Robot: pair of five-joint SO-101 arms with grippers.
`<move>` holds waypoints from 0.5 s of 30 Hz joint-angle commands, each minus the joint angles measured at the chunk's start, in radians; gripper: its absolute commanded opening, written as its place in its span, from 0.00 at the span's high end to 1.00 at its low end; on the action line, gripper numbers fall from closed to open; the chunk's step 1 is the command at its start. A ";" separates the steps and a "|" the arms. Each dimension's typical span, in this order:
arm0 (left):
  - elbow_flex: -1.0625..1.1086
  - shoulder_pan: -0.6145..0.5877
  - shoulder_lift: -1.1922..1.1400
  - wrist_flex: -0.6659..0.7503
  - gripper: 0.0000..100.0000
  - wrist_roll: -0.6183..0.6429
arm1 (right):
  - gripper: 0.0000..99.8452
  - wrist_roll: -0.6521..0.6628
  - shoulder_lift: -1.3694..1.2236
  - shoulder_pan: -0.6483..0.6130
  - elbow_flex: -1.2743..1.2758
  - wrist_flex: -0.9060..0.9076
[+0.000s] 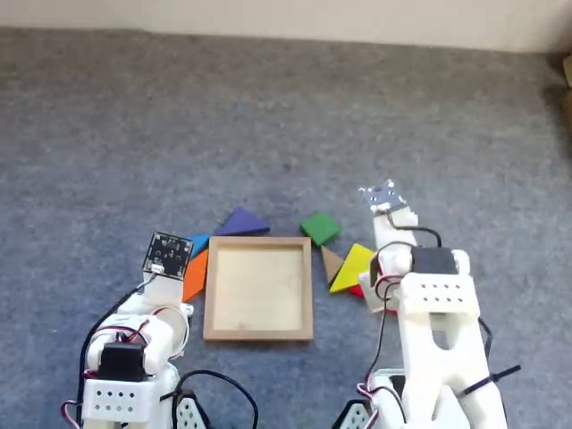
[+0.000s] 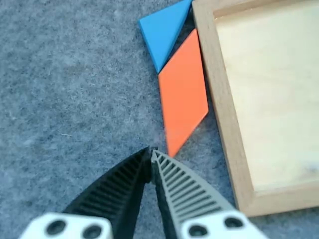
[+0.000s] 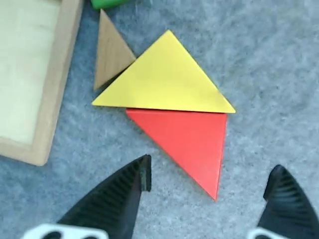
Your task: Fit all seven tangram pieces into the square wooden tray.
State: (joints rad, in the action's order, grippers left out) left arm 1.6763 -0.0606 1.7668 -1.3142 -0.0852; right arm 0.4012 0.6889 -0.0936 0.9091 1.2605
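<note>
The square wooden tray (image 1: 259, 332) lies between the two arms with nothing in it. Left of the tray (image 2: 223, 117) an orange parallelogram (image 2: 182, 92) and a blue triangle (image 2: 163, 29) touch its edge. My left gripper (image 2: 151, 150) is shut, tips just off the orange piece's near corner. Right of the tray (image 3: 52, 107) lie a wooden-brown triangle (image 3: 110, 51), a yellow triangle (image 3: 165, 78) and a red triangle (image 3: 190, 139). My right gripper (image 3: 209, 177) hangs open over the red triangle. A purple triangle (image 1: 241, 223) and a green square (image 1: 319, 227) sit behind the tray.
Grey carpet (image 1: 268, 116) covers the whole surface, with wide free room behind the pieces. The arm bases and their cables (image 1: 214, 384) crowd the near edge.
</note>
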 commanded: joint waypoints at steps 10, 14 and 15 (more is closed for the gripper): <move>0.021 -0.010 0.048 -0.005 0.99 -0.006 | 0.64 -0.008 -0.150 -0.018 -0.182 0.139; 0.021 -0.010 0.048 -0.005 0.99 -0.006 | 0.57 -0.012 -0.311 -0.033 -0.257 0.139; 0.021 -0.010 0.048 -0.005 0.99 -0.006 | 0.56 -0.011 -0.344 -0.033 -0.265 0.139</move>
State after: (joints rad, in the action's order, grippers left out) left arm 1.6763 -0.0606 1.7668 -1.3142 -0.0852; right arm 0.4012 0.4219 -0.1120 0.7265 1.3909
